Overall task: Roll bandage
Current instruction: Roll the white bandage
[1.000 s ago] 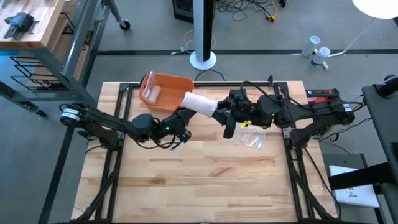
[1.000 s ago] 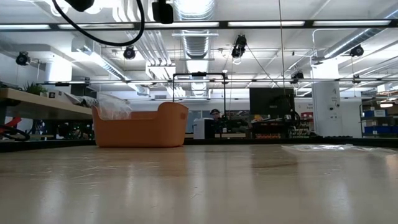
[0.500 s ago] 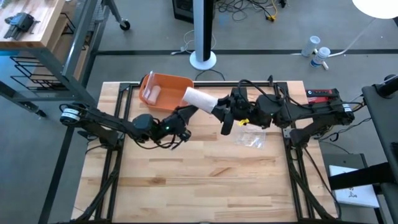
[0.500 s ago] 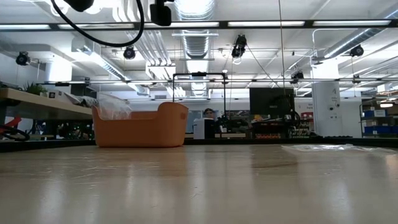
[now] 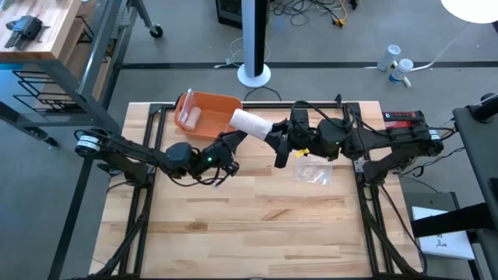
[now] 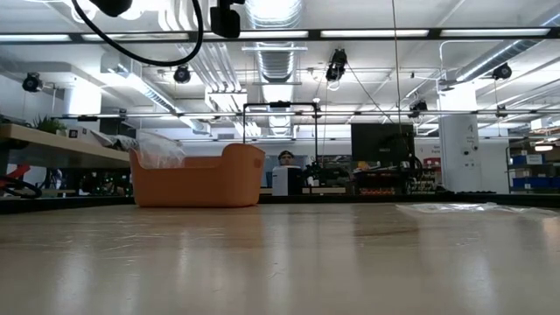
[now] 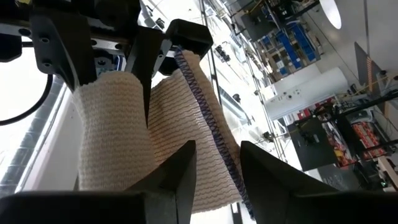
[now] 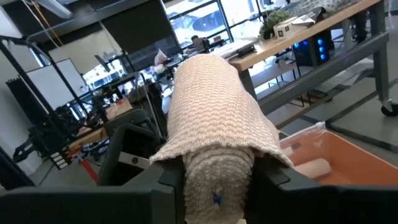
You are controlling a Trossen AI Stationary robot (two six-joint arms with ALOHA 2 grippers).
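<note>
Both end effectors meet above the worktop [image 5: 257,225] near its far edge. We see the right end effector [image 5: 274,137] clamped on the rolled bandage [image 5: 250,122], held in the air. We see the left end effector [image 5: 230,141] open at the bandage's loose end. Beside them, toward the far left corner, sits the orange basket [image 5: 218,103].

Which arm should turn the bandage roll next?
Right, probably. The right pincer is shut on the bandage roll, held above the table, while the left pincer sits at the loose bandage end, better placed to keep tension.
</note>
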